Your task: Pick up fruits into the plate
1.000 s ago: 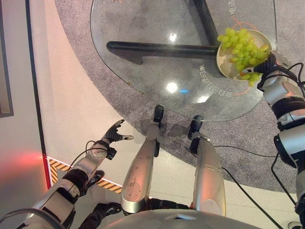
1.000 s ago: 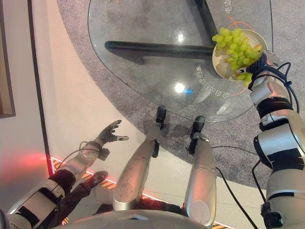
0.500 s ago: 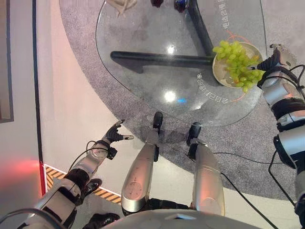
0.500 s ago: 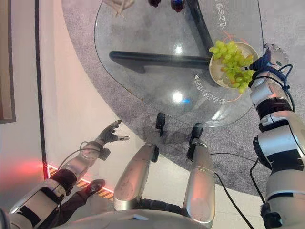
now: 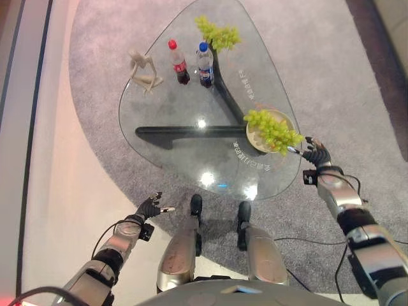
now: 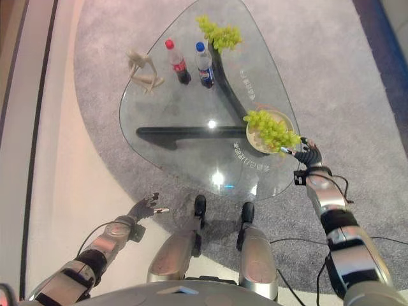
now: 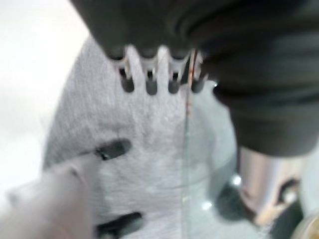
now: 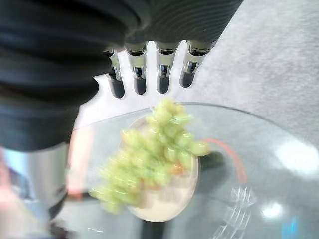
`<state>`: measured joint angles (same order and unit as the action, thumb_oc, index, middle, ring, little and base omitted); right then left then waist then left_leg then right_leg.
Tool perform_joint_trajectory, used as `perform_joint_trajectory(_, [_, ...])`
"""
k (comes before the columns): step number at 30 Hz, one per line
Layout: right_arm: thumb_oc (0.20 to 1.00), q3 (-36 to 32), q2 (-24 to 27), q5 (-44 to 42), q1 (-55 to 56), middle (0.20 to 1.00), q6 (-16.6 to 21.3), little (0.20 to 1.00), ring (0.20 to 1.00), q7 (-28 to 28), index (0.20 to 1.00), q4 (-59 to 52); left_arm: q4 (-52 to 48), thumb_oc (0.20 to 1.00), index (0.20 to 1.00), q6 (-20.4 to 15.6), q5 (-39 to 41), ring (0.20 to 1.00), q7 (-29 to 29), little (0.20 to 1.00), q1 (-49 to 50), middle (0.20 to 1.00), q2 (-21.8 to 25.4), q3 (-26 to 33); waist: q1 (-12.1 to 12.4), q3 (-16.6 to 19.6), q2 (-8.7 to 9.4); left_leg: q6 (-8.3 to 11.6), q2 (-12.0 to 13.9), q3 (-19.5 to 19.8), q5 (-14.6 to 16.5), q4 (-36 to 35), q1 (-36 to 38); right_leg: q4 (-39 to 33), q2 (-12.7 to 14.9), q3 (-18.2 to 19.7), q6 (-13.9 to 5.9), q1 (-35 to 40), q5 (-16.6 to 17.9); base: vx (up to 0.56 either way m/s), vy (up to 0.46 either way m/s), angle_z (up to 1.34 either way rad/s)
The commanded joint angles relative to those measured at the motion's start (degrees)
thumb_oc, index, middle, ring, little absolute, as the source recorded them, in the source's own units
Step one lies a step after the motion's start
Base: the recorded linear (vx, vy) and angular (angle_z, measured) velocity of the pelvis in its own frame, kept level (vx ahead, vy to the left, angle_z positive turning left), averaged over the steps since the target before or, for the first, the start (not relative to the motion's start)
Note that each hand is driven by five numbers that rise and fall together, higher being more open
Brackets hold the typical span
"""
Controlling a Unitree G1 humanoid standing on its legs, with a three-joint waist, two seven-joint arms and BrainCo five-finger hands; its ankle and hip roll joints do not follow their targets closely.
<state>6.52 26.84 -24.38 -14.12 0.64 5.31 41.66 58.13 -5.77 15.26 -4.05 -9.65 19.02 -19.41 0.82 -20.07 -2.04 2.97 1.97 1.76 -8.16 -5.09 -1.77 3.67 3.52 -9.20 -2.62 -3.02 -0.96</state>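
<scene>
A bunch of green grapes (image 5: 273, 129) lies in the cream plate (image 5: 255, 141) near the glass table's right edge, spilling over the rim. My right hand (image 5: 315, 153) hovers just off that edge beside the plate, open, its straight fingers (image 8: 139, 82) holding nothing above the grapes (image 8: 154, 154). A second bunch of green grapes (image 5: 218, 35) rests at the table's far end. Low beside the table's near left edge, my left hand (image 5: 151, 207) is open and empty over the floor, fingers (image 7: 149, 84) spread.
Two bottles, one red-capped (image 5: 178, 62) and one blue-capped (image 5: 204, 65), stand at the far side of the glass table (image 5: 172, 115) with a pale figurine (image 5: 145, 70) to their left. Dark table legs show through the glass. Grey carpet surrounds the table.
The whole picture has shifted as the camera moved, and more of the table shows. My right hand has drawn back from the plate, past the table's edge. The left hand keeps its pose.
</scene>
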Motion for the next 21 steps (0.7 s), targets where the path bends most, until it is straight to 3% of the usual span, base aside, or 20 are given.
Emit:
perform_joint_trajectory(1, [1.0, 1.25, -5.16, -5.11, 5.88, 1.0, 4.86, 1.0, 1.0, -6.8, 1.0, 4.05, 5.27, 1.0, 1.0, -0.19, 1.03, 1.0, -2.95, 1.0, 3.31, 1.0, -1.1, 1.24, -0.5, 8.27, 2.79, -1.26, -1.94, -4.17, 12.4, 4.28, 3.95, -1.07, 1.68, 2.81, -3.02, 2.42, -1.2, 0.22, 0.018, -0.01])
perform_joint_trajectory(8, [1.0, -1.12, -12.38, -8.42, 11.42, 1.0, 5.8, 1.0, 1.0, -13.59, 1.0, 17.89, 10.5, 1.0, 1.0, 1.63, -0.47, 1.0, -5.56, 1.0, 6.32, 1.0, -3.53, 4.23, -0.97, 12.2, 2.52, -1.82, -2.12, -4.93, 13.18, 2.16, 8.67, -3.06, 1.57, 2.86, -3.0, 7.0, -1.41, 0.13, 0.041, -0.01])
perform_joint_trajectory(11, [1.0, -1.7, -14.44, -6.14, 13.06, 1.0, 5.21, 1.0, 1.0, -15.92, 1.0, 24.27, 13.35, 1.0, 1.0, 3.77, -1.83, 1.0, -5.89, 1.0, 7.48, 1.0, -4.9, 5.78, -1.37, 13.3, 2.12, -2.18, -2.19, -5.31, 13.63, 1.32, 10.51, -3.78, 1.56, 3.1, -2.89, 8.66, -1.61, 0.07, 0.054, -0.01])
perform_joint_trajectory(13, [1.0, -1.24, -15.02, -2.77, 13.63, 1.0, 5.93, 1.0, 1.0, -16.32, 1.0, 27.34, 14.35, 1.0, 1.0, 5.08, -2.91, 1.0, -5.89, 1.0, 7.92, 1.0, -5.35, 6.39, -1.55, 13.72, 1.9, -2.29, -2.21, -5.51, 13.83, 1.2, 11.04, -4.02, 1.61, 3.33, -2.81, 9.17, -1.67, 0.03, 0.051, -0.13])
perform_joint_trajectory(21, [1.0, -0.81, -15.74, 2.45, 14.82, 1.0, 2.12, 1.0, 1.0, -13.5, 1.0, 31.71, 16.32, 1.0, 1.0, 8.9, -1.87, 1.0, -4.08, 1.0, 9.03, 1.0, -6.93, 7.72, -1.96, 14.69, 1.23, -2.73, -2.26, -5.94, 14.45, 0.81, 12.52, -5.02, 1.67, 3.78, -2.66, 10.61, -1.59, 0.03, 0.029, -0.11])
